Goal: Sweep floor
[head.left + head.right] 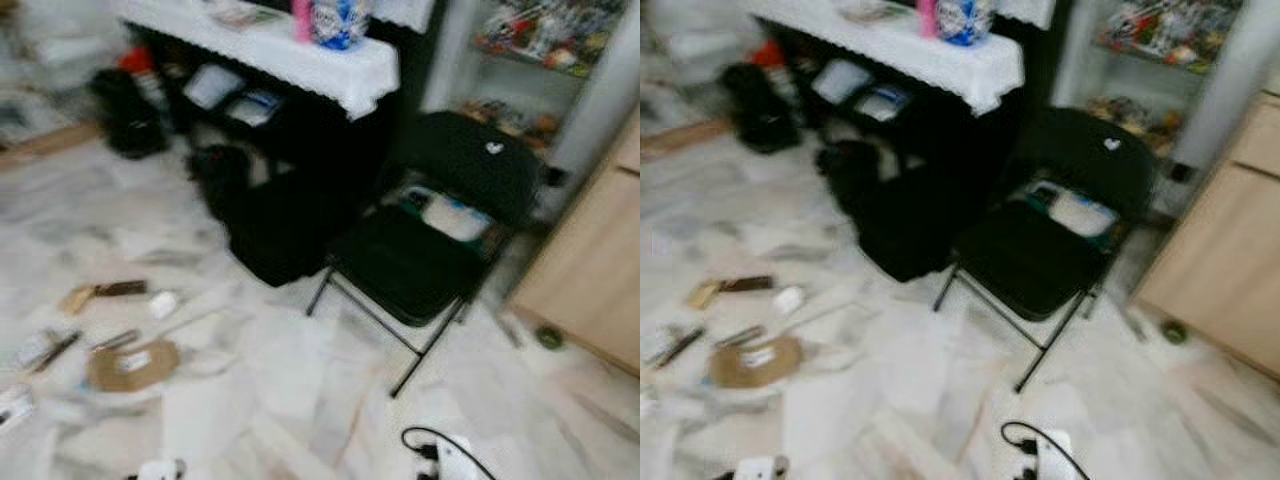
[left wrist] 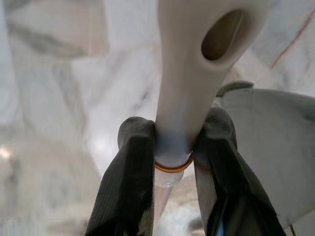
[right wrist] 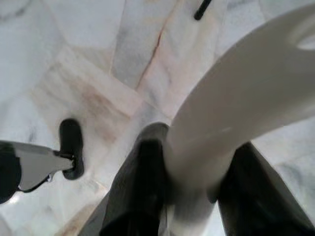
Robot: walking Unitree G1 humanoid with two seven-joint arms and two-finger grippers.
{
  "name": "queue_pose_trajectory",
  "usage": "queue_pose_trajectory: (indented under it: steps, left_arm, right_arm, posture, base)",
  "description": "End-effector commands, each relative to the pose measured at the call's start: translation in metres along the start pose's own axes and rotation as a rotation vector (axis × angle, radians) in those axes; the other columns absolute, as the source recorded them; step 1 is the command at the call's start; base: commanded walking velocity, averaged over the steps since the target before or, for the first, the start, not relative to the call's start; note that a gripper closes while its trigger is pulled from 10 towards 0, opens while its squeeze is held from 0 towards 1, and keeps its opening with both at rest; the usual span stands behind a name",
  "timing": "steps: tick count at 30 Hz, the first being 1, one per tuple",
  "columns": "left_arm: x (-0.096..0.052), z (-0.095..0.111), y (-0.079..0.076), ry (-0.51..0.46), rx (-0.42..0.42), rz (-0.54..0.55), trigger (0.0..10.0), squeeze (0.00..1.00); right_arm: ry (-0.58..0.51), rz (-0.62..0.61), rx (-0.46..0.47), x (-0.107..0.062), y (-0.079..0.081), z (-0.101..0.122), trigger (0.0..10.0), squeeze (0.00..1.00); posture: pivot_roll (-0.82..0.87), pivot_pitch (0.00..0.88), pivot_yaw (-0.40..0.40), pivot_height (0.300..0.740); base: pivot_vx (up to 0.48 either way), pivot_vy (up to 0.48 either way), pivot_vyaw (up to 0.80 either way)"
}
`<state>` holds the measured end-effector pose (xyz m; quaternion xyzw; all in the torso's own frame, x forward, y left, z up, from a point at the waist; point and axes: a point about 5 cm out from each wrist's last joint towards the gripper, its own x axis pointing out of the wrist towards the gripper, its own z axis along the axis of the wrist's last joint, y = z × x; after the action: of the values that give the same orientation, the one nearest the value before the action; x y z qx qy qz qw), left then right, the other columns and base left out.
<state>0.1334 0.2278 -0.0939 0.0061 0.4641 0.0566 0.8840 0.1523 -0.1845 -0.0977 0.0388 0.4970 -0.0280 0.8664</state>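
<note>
Litter lies on the white marble floor (image 1: 290,400) at my left: a brown cardboard disc (image 1: 130,365), a brown bar (image 1: 105,290), a white scrap (image 1: 163,303) and several small pieces (image 1: 45,348). In the left wrist view my left gripper (image 2: 177,132) is shut on a white handle (image 2: 192,59) with an oval hole and an orange ring. A grey flat blade (image 2: 270,147) sits beside it. In the right wrist view my right gripper (image 3: 197,147) is shut on another thick white handle (image 3: 246,93) above the floor.
A black folding chair (image 1: 420,250) stands ahead to the right, with black bags (image 1: 270,230) beside it under a table with a white cloth (image 1: 300,55). A wooden cabinet (image 1: 600,270) is at the right. A white box with a black cable (image 1: 440,455) is part of my right arm.
</note>
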Motion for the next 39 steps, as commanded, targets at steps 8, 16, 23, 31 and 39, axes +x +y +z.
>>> queue_pose_trajectory:
  steps: [8,16,23,31,39]
  left_arm:
    - [-0.0017,-0.0069,0.0019,0.029,-0.03,0.0,10.0,0.0]
    - [-0.0016,-0.0081,-0.001,0.032,-0.029,-0.004,10.0,0.0]
    - [-0.0018,-0.0086,-0.0005,0.035,-0.032,-0.003,10.0,0.0]
    - [-0.0008,-0.0065,-0.002,0.034,-0.034,-0.004,10.0,0.0]
    - [-0.0007,-0.0075,-0.0053,0.035,-0.031,-0.003,10.0,0.0]
  right_arm:
    - [0.0,0.026,-0.009,0.001,0.0072,0.0019,10.0,0.0]
    - [0.001,0.027,-0.017,0.001,0.007,0.0017,10.0,0.0]
    - [0.004,0.029,-0.023,0.001,0.007,0.0013,10.0,0.0]
    - [0.007,0.028,-0.032,0.0008,0.0061,0.0006,10.0,0.0]
    - [0.007,0.023,-0.032,0.0008,0.0063,0.0006,10.0,0.0]
  posture:
    - [0.06,0.074,-0.087,0.74]
    - [0.06,0.076,-0.09,0.74]
    - [0.06,0.078,-0.091,0.74]
    - [0.06,0.081,-0.093,0.74]
    - [0.06,0.081,-0.093,0.74]
  base:
    - [0.0,0.0,0.8]
    - [0.0,0.0,0.8]
    - [0.0,0.0,0.8]
    - [0.0,0.0,0.8]
    - [0.0,0.0,0.77]
